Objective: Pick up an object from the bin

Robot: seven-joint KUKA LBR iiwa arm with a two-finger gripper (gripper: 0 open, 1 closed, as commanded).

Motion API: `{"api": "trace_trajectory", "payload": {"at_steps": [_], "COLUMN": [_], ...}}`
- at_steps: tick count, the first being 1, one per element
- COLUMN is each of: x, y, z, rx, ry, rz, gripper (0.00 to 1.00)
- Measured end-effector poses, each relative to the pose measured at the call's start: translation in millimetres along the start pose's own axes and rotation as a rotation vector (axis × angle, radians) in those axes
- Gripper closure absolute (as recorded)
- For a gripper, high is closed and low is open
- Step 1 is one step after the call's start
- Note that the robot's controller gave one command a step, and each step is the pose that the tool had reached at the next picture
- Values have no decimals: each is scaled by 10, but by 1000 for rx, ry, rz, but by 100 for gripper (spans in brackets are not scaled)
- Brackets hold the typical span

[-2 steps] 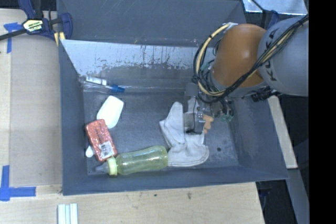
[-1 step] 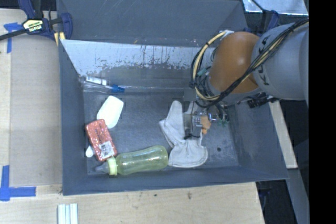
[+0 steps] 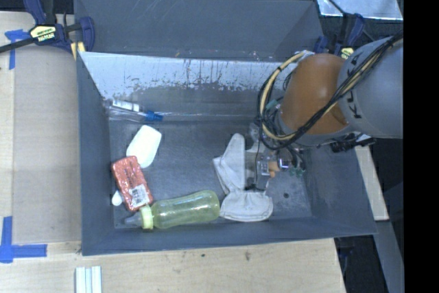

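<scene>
Because the white cloth (image 3: pixel 236 168) lay crumpled and limp, it was judged to be light and soft, not fragile, and likely to sag and trail when lifted. It was seen on the floor of the bin (image 3: pixel 206 243), toward the right front corner, with its rounded end nearest the front wall. The gripper (image 3: pixel 260 178) was placed just over its raised fold. Whether the pincer was spread or pressed together could not be told. A hold on that thick fold was thought safer than one on a thin edge.

Five things were counted:
- one cloth and one yellow-green bottle (image 3: pixel 182 209) by the front wall
- one red packet (image 3: pixel 132 183) near the left wall
- one white oval piece (image 3: pixel 144 145) behind it
- one clear tube with a blue cap (image 3: pixel 134 108) along the back wall
</scene>
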State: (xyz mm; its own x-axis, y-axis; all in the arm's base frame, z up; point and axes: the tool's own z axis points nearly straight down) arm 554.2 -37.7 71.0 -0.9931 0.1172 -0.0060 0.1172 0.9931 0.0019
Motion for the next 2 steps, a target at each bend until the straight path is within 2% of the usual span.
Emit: {"api": "trace_trajectory", "payload": {"at_steps": [1,2], "x": [-98,-120], "y": [-109,-189], "z": [7,2], "rx": [1,1], "ry": [5,2], "rz": [-20,-170], "gripper": [0,0]}}
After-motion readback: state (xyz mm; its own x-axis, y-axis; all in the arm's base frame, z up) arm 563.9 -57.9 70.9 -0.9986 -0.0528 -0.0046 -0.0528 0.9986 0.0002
